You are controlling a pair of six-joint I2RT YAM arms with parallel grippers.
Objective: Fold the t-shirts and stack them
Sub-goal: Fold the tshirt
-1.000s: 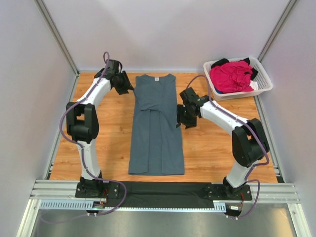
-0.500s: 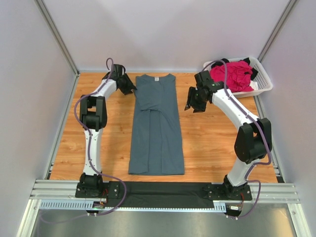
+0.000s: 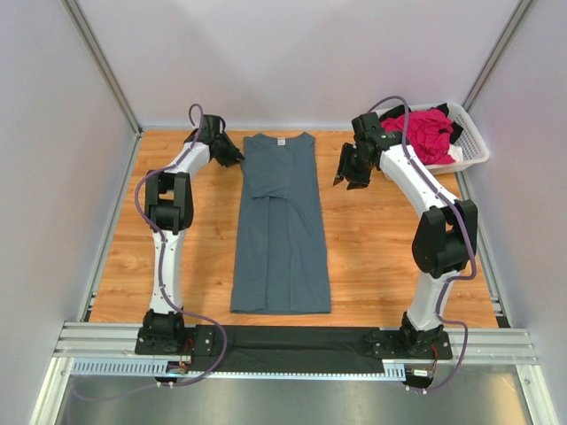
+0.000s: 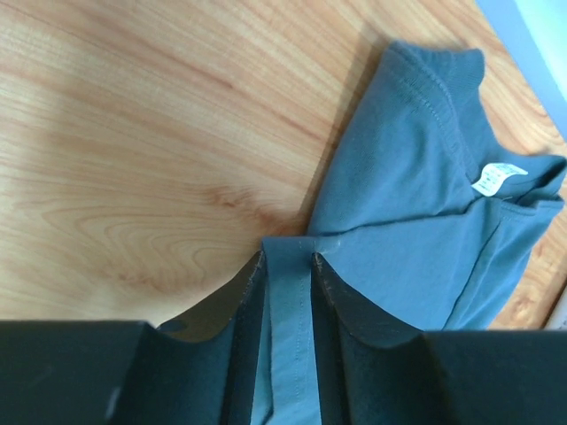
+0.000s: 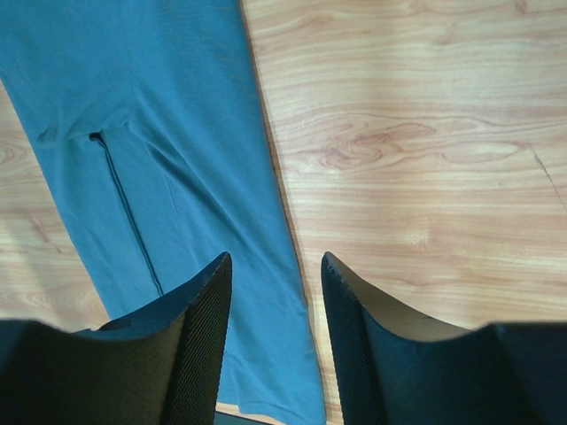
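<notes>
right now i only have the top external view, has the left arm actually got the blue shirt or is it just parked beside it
observer: the left wrist view shows a strip of the blue-grey t-shirt between the jaws of the left gripper, with both fingers touching the cloth.
operator: which part of the shirt is that
observer: a corner at the collar end. the white neck label lies a short way beyond the jaws.
operator: and the right arm, holding anything
observer: no. the right gripper has its jaws open with nothing between them. through the gap you see the shirt's side edge and bare table below.
</notes>
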